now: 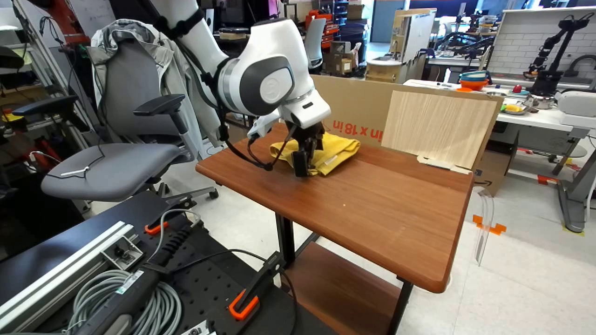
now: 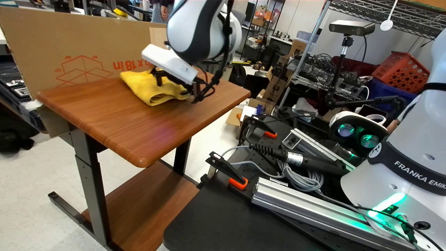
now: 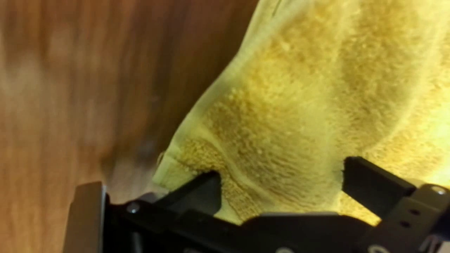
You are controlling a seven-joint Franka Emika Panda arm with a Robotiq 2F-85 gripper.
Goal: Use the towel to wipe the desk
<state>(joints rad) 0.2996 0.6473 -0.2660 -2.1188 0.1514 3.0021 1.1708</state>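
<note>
The yellow towel (image 1: pixel 336 150) lies folded and rumpled on the desk (image 1: pixel 372 200), close to the cardboard at its back edge. It also shows in an exterior view (image 2: pixel 148 89) and fills most of the wrist view (image 3: pixel 291 91). The desk is reddish-brown wood (image 2: pixel 115 115), with a bare stretch at the left of the wrist view (image 3: pixel 70 88). My gripper (image 1: pixel 308 156) points down at the towel. In the wrist view its black fingers (image 3: pixel 282 177) stand wide apart, with towel cloth between and beneath them. The fingertips touch or nearly touch the cloth; their exact contact is hidden.
A cardboard sheet (image 1: pixel 354 109) stands along the desk's back edge, with a light plywood panel (image 1: pixel 437 125) leaning against it. A grey chair (image 1: pixel 116 163) stands beside the desk. A black bench (image 2: pixel 209 223) with clamps and cables lies between the desk and the robot base.
</note>
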